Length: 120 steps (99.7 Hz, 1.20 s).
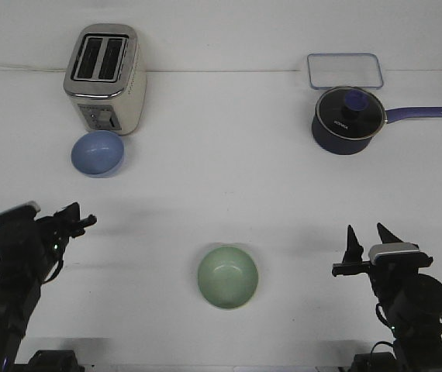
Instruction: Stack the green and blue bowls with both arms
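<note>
The pale green bowl sits upright on the white table near the front centre. The light blue bowl sits at the back left, just in front of the toaster. My left gripper is at the front left, well in front of the blue bowl and to the left of the green one; its fingers point right and I cannot tell how they stand. My right gripper is at the front right, to the right of the green bowl, with its two pointed fingers apart and empty.
A cream and silver toaster stands at the back left. A dark navy lidded saucepan with a long handle stands at the back right, with a clear rectangular lid or tray behind it.
</note>
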Motion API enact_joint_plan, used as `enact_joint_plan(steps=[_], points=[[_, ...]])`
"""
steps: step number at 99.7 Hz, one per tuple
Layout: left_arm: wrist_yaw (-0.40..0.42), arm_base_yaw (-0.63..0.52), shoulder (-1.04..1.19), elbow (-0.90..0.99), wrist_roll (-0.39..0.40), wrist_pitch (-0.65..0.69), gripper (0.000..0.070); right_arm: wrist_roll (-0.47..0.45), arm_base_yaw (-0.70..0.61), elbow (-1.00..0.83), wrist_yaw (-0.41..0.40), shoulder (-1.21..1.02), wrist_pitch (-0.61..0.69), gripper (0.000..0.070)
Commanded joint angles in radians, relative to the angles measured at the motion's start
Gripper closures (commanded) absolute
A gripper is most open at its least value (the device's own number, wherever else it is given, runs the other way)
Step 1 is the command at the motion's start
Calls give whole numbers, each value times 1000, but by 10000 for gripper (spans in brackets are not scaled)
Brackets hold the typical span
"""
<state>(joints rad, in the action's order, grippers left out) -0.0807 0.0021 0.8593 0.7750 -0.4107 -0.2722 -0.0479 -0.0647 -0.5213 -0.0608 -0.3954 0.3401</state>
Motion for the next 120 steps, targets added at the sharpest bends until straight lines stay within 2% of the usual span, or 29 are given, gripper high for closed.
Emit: enact_joint_plan(steps=[1, 7, 11, 28, 41, 75, 103, 109, 120], points=[[-12, 0, 109, 69, 34, -13, 460, 13, -1, -8, -3, -3, -2, 286], [-19, 0, 190, 119, 38, -16, 268, 13, -1, -8, -4, -3, 2, 286], [-24, 1, 239, 149, 41, -16, 195, 13, -1, -8, -11, -3, 0, 286], [-51, 37, 435, 266, 39, -37, 175, 13, -1, -8, -26, -3, -4, 286], [-76, 82, 574, 355, 39, -52, 28, 13, -1, -8, -38, -3, -10, 286], [-77, 149, 875, 616, 45, -93, 35, 13, -2, -8, -45, -3, -19, 286], [-70, 149, 1083, 793, 97, -153, 46, 13, -2, -8, -45, -3, -19, 286], [-69, 149, 1104, 803, 97, -151, 107, 14, -2, -8, -45, -3, -19, 286], [-70, 150, 1128, 803, 113, -144, 333, 14, -1, -8, -45, -3, -19, 286]])
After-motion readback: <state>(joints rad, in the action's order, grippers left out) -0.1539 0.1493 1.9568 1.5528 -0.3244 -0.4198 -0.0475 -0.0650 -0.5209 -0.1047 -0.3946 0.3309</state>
